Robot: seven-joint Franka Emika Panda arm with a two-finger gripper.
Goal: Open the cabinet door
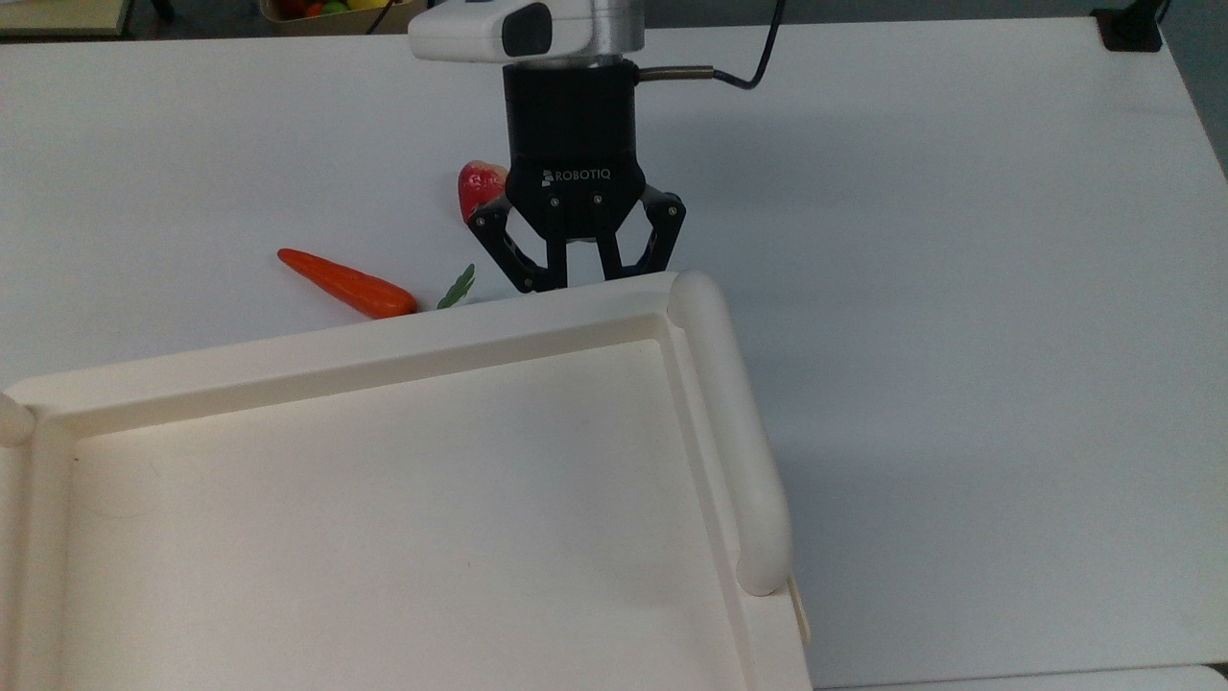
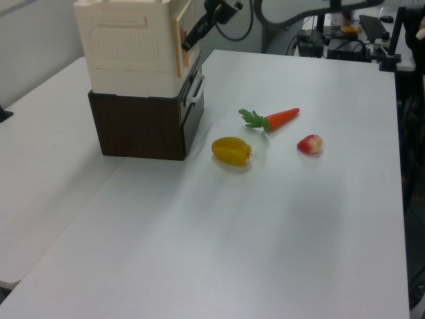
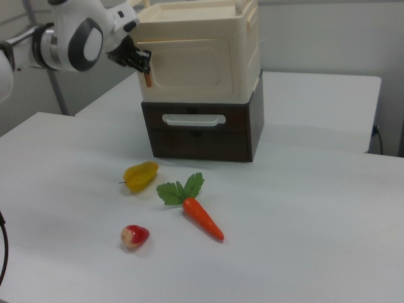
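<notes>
Standing upright, cabinet door point(image 3: 189, 71) facing the carrot point(image 3: 202, 217), fingers point(image 3: 140, 62) at its edge

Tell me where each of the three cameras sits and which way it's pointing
Top view: above the cabinet, looking down past its rim at the gripper and carrot.
Left view: high off the table's side, facing the cabinet's side; black gripper at the door edge.
Right view: low, facing the cabinet front; white arm.
All share the carrot.
</notes>
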